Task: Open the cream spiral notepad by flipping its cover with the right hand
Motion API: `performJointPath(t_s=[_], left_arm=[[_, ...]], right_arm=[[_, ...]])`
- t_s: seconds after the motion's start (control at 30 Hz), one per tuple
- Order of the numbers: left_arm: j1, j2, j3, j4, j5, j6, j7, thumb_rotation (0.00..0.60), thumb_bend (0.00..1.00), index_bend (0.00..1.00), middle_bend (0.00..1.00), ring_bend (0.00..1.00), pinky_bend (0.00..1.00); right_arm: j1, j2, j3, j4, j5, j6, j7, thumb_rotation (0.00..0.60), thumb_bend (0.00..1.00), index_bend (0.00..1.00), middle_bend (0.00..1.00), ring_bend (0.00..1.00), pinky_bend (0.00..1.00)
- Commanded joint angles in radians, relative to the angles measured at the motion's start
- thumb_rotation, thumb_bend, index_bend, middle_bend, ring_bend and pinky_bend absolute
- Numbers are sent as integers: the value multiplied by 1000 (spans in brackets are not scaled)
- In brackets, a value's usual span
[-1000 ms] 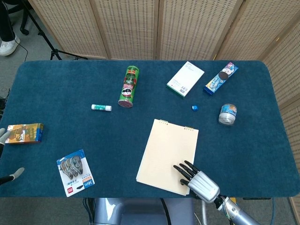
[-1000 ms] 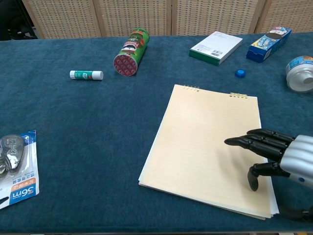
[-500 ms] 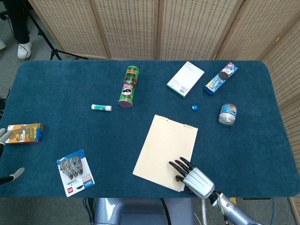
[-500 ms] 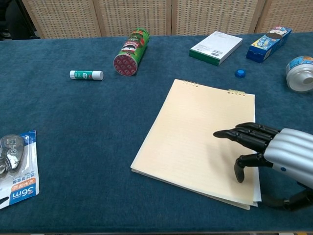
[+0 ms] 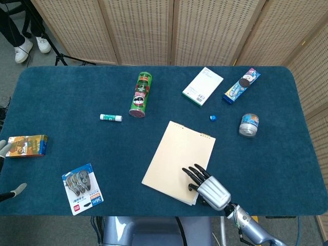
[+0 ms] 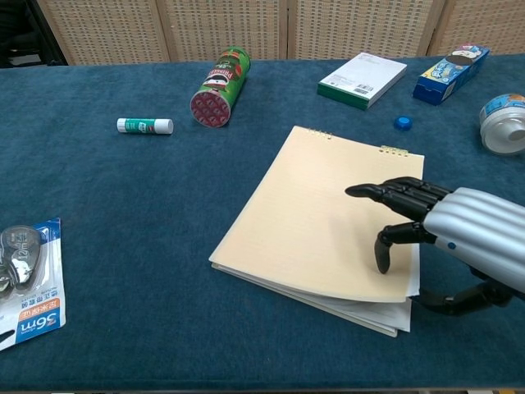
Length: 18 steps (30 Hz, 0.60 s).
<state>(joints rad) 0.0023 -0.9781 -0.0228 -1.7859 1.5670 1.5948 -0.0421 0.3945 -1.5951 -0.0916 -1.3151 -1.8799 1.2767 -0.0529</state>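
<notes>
The cream spiral notepad (image 5: 179,160) (image 6: 328,222) lies slanted on the blue table, with its spiral edge at the far side. My right hand (image 5: 210,188) (image 6: 459,238) is at its near right corner. The fingers (image 6: 394,194) lie stretched on the cover and one fingertip presses down on it. The thumb (image 6: 455,304) reaches in under the right edge. The cover and top sheets at that corner are raised off the lower pages. Of my left hand (image 5: 4,148) only pale fingertips show at the left edge of the head view, spread apart and holding nothing.
A green chip can (image 5: 141,95) and a glue stick (image 5: 111,118) lie at the far left of the pad. A white box (image 5: 203,86), a biscuit pack (image 5: 242,85), a blue cap (image 5: 213,118) and a clear jar (image 5: 249,124) lie beyond it. An orange box (image 5: 28,145) and a correction tape pack (image 5: 82,188) lie left.
My right hand has moved left and dragged the notepad with it, turning it a little. The pad's near right corner has risen and its pages have fanned apart.
</notes>
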Motion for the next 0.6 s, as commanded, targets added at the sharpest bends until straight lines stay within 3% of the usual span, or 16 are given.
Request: performJointPath(t_s=[0.03,0.3,0.6], left_arm=[[0,-1,0,0,0,0,1,600,0,0,0,0,0],[0,3,-1,1,-1,1,-10,600,0,0,0,0,0],[0,6,1,2,2,0,-15,600,0,0,0,0,0]], right_arm=[[12,-11,15,-7,14,-12,-4,600,466,449,3,0,0],[40,-24,53,-38,49,-33,-24,600,447,465,3,0,0],[55,-24,59,-52,63,-30,-20,600,470,577,8,0,0]])
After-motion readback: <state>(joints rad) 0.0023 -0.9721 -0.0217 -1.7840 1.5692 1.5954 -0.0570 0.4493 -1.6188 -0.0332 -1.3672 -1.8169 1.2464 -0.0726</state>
